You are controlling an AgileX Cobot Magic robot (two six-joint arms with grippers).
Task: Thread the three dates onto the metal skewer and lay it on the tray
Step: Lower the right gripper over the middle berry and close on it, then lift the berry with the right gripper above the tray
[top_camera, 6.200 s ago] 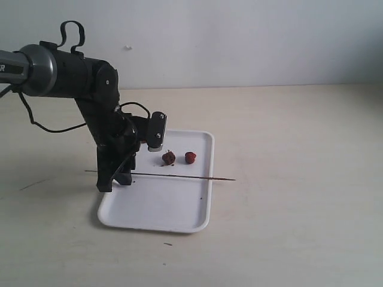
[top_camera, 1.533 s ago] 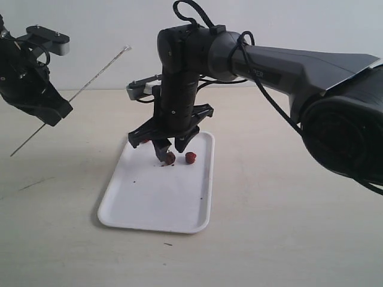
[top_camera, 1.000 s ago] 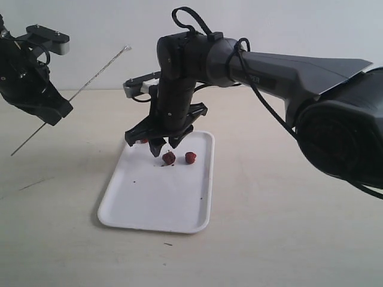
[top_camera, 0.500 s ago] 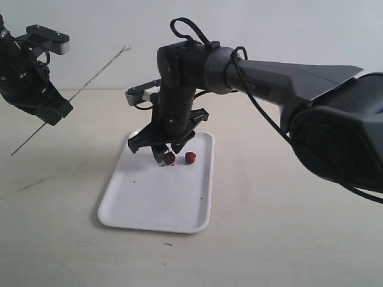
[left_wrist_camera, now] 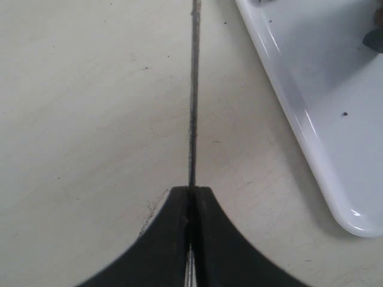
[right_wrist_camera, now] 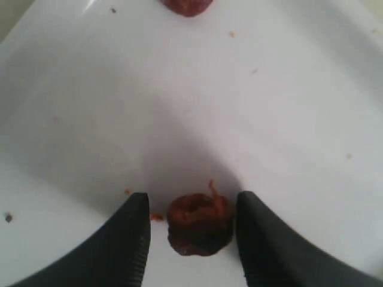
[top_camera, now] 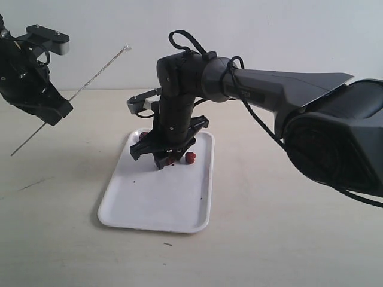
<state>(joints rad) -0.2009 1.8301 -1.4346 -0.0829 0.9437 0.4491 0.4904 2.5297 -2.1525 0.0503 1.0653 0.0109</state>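
left claw [left_wrist_camera: 191, 192]: skewer [left_wrist_camera: 193, 89], tip cropped | right claw [right_wrist_camera: 191, 197] astride date [right_wrist_camera: 199, 226] | second date [right_wrist_camera: 187, 5] cropped

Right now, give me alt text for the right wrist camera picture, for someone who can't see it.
A wrinkled dark red-brown date sits on the white tray between the two black fingers of the open right gripper. A second date is cut off by the frame's edge, and small crumbs speckle the tray.

Seemingly three dates [top_camera: 190, 157] on white tray [top_camera: 161, 197]; skewer [top_camera: 96, 77] aloft, tilted.
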